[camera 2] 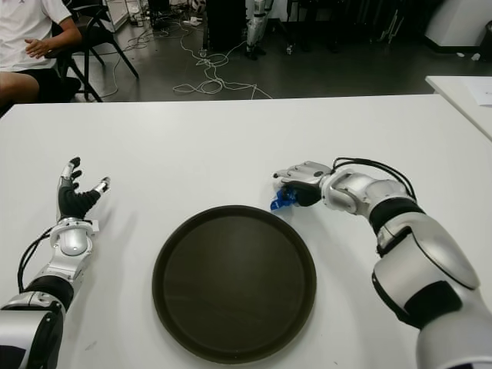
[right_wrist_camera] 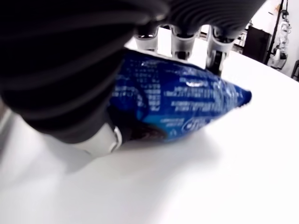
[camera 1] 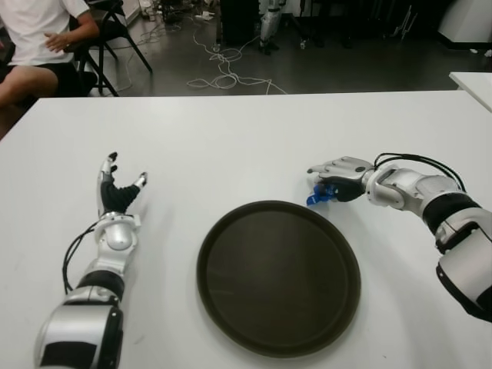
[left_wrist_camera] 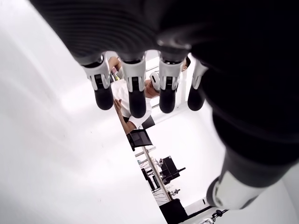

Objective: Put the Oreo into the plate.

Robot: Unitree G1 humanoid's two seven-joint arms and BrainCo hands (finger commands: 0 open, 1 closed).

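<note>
The Oreo (camera 1: pixel 317 197) is a small blue packet (right_wrist_camera: pixel 182 105) just past the far right rim of the round dark plate (camera 1: pixel 278 278), which has nothing on it. My right hand (camera 1: pixel 338 178) reaches in from the right and covers the packet from above. In the right wrist view its fingers (right_wrist_camera: pixel 180 39) curl over the packet's far side while the thumb presses the near side. The packet's lower edge is at or just above the white table (camera 1: pixel 231 146). My left hand (camera 1: pixel 117 192) shows left of the plate, fingers (left_wrist_camera: pixel 135 88) spread and holding nothing.
A seated person (camera 1: pixel 34 42) and a black chair (camera 1: pixel 115 23) are beyond the table's far left corner. Cables (camera 1: pixel 223 73) lie on the floor behind. Another white table's corner (camera 1: pixel 473 81) shows at the far right.
</note>
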